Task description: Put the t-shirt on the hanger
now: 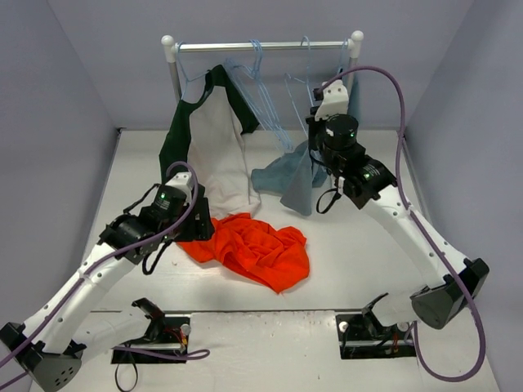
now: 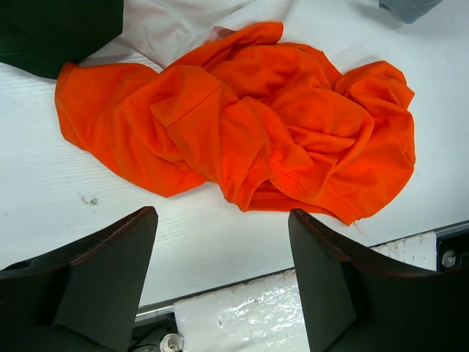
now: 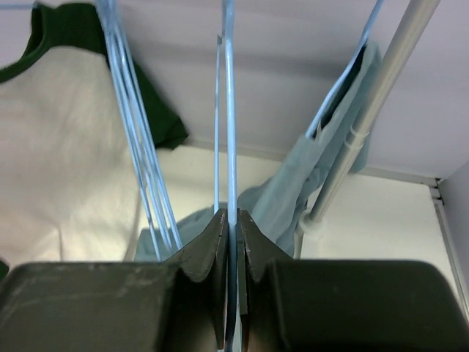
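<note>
1. Table (image 1: 368,261): white surface; both arm bases sit at its near edge.

2. Left gripper (image 2: 220,227): fingers spread wide with nothing between them. It hangs above the table toward the left edge, at the left end of item 3. In the wrist view the cloth lies just beyond both fingertips, untouched.

3. T-shirt (image 2: 249,125): bright orange, crumpled in a loose heap around the middle of the table, slightly nearer the near edge than the far one. Its far-left end meets the hem of item 6.

4. Right gripper (image 3: 229,220): raised toward the far edge, right of centre. Its fingers are pinched almost together on item 5.

5. Hanger (image 3: 229,110): thin pale-blue wire, seen edge-on in the wrist view. It runs up out of the closed fingers (its hook is out of that view).

6. Green-and-white garment (image 1: 216,147): hangs from the rail (image 1: 261,46) along the far edge, on the left.

7. Spare hangers (image 1: 257,90): pale blue, bunched on the rail.

8. Grey-blue garment (image 1: 290,175): droops from the rail's right end onto the table.
</note>
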Tool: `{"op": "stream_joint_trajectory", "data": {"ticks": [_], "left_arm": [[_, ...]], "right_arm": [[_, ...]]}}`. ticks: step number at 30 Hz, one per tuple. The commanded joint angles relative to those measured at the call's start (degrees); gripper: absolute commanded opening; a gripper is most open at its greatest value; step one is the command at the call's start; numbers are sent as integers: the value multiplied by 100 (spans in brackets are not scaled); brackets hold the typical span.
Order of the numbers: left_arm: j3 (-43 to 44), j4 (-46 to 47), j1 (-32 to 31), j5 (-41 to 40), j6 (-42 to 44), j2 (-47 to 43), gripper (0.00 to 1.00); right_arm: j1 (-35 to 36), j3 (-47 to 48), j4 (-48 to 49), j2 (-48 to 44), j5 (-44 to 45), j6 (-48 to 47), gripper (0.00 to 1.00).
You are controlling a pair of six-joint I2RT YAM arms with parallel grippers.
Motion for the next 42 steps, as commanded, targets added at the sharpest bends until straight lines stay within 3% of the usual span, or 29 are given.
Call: {"op": "stream_joint_trajectory", "data": {"ticks": [1,10,16,24,34,42], "left_arm": [[199,147,3,123,90,116,68],[162,173,-89,304,314,579,68],[-53,376,-877,-448,11,984,68],[-214,437,-1514,-1256,-102,1646,68],[-1180,756,-2373,-1963,-935,1187,68],[-1768,1408,-2520,-2543,-1513,991,67]], "right_arm": [[110,-474,338,-839,-424,-21,0],[138,-1827,126,-2596,-1059,-76,0],[138,-2362,-282,-3435,-1143,2,0],[129,-2637,-734,-4105,-1036,57,0],[129,-2690,-945,-4500,-968,180,0],[129,-2716,-996,-4570,-962,180,0]]}}
